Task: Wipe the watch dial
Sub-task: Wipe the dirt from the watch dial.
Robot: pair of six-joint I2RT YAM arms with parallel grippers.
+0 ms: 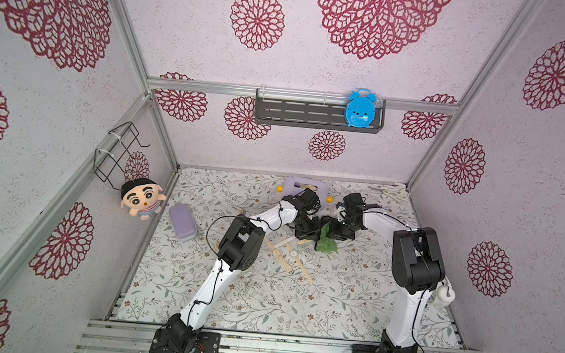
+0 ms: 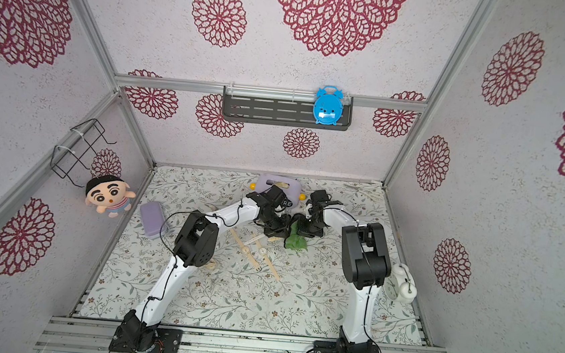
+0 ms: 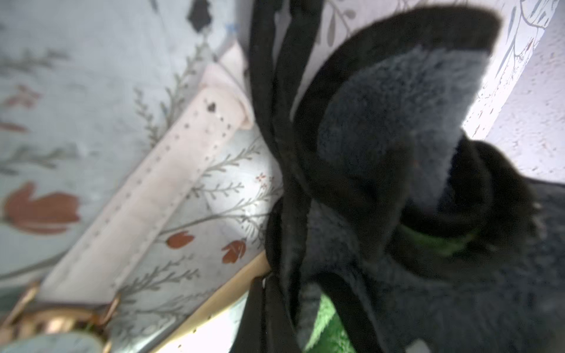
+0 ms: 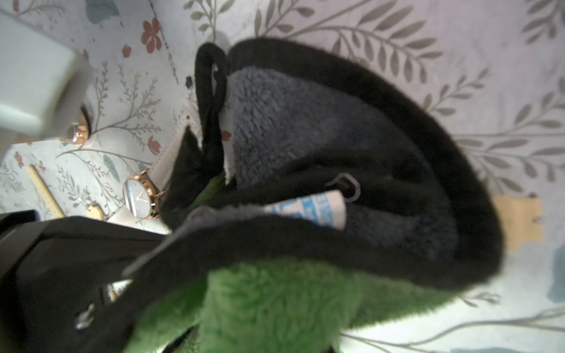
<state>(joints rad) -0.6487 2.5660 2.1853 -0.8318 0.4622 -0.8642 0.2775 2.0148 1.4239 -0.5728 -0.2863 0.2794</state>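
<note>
With left hand (image 1: 311,235) and right hand (image 1: 333,233) both clamped on the cloth (image 1: 326,245), the unpinned watch (image 4: 139,195) could be dragged when wiped

Blurry watch dial (image 3: 52,343), partly off-frame.

- Cloth (image 1: 327,244): fluffy, green one face, grey with black edging the other, bunched, green end drooping to the worktop
- Watch (image 4: 139,198): rose-gold case, pale dial up, whitish strap
- Second watch (image 1: 293,254): tan strap, seemingly flat alongside
</note>
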